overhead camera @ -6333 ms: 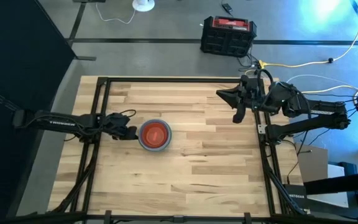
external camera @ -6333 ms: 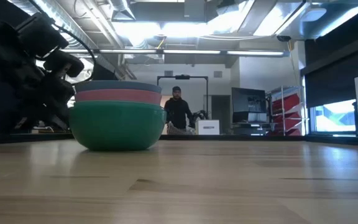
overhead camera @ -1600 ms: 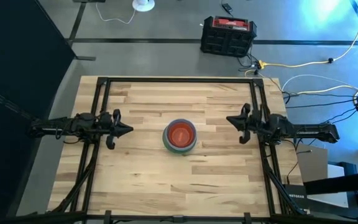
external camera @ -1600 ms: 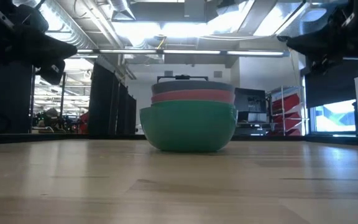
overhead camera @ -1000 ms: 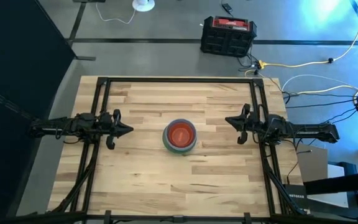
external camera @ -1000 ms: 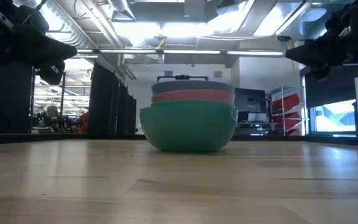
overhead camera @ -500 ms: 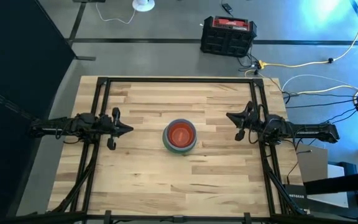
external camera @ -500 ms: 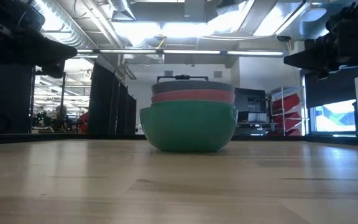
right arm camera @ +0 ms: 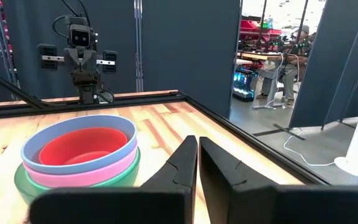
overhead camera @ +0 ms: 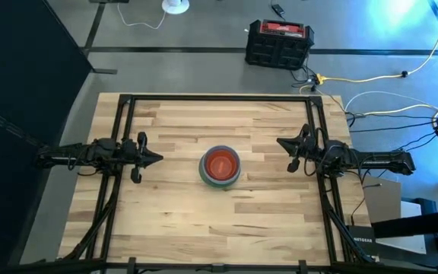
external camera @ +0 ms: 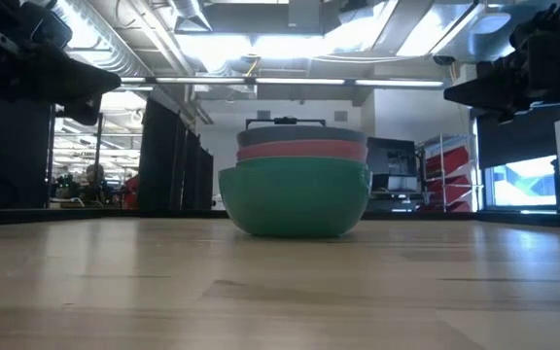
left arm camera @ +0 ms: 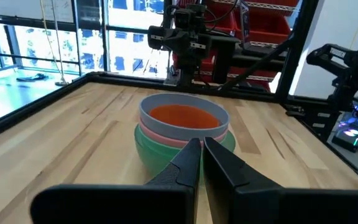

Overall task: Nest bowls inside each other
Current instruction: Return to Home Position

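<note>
The middle of the table [overhead camera: 204, 221] is occupied by one stack of bowls [overhead camera: 220, 166], the single obstacle on the boards. Bare wood is seen around it on the near, far, left and right sides. The left gripper [overhead camera: 159, 158] and the right gripper [overhead camera: 280, 142] are parked at the sides of the black frame [overhead camera: 219, 97], well apart from the stack, so wide passages are left between.

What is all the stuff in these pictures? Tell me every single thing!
Table: one, light wood, under everything.
Green bowl: one, green, middle of the table, bottom of the stack.
Pink bowl: one, pink, nested in the green one.
Light blue bowl: one, blue, nested in the pink one.
Orange-red bowl: one, orange-red, innermost.
Case: one, black and red, on the floor beyond the table.
Cable: one, yellow, on the floor by the case.
Left gripper: one, dark, shut, left of the bowls, apart.
Right gripper: one, dark, shut, right of the bowls, apart.
</note>
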